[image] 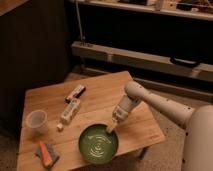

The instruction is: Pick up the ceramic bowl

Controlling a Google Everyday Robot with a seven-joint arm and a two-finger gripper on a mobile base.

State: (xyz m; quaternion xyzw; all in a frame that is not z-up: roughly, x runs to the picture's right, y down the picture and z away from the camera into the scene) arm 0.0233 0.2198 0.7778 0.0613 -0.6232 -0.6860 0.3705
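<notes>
Ceramic bowl (98, 144) sits at table's (95, 97) front edge. Gripper (112, 128) reaches down onto its rim at 1 o'clock (likely to pinch the wall); fingers shut; any grip: cannot tell.

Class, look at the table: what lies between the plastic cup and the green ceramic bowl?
In the camera view, a small white object lies on the table between the plastic cup and the ceramic bowl. The tool is at the bowl's far rim.
</notes>
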